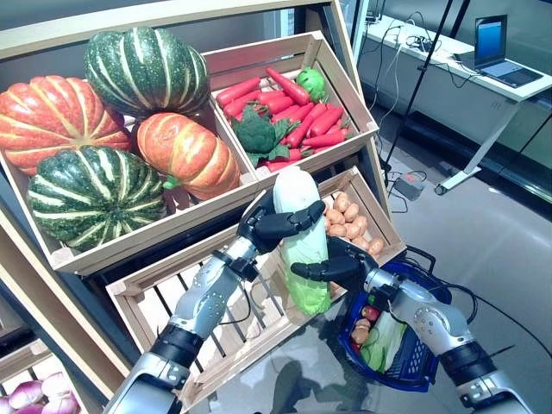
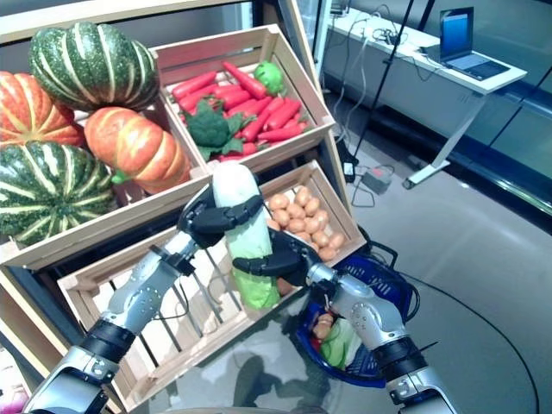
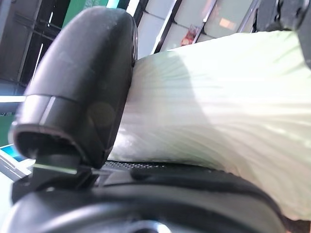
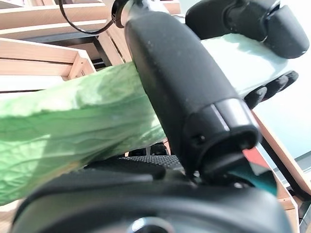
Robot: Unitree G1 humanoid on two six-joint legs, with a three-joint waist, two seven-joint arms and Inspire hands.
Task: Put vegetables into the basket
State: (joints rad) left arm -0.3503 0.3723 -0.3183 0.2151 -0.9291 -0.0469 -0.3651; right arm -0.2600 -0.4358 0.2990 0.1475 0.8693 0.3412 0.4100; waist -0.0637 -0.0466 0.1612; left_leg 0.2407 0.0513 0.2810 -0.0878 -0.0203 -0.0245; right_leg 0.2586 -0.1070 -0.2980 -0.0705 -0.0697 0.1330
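A long napa cabbage (image 1: pixel 300 246), white at the top and green at the bottom, stands upright in front of the stand's lower crate. My left hand (image 1: pixel 274 224) is curled round its white upper part (image 3: pixel 218 107). My right hand (image 1: pixel 332 266) is open round its green lower part (image 4: pixel 73 126). Only my left hand holds it, just left of and above the blue basket (image 1: pixel 423 362) on the floor. The basket holds green leafy vegetables (image 1: pixel 385 341), a small red one (image 1: pixel 371 312) and brownish ones (image 1: pixel 361 331).
The wooden stand (image 1: pixel 259 181) with its crates rises behind and left of the hands. The lower slatted crate (image 1: pixel 172 302) lies under my left arm. A white desk with a laptop (image 1: pixel 504 65) stands far right across open grey floor.
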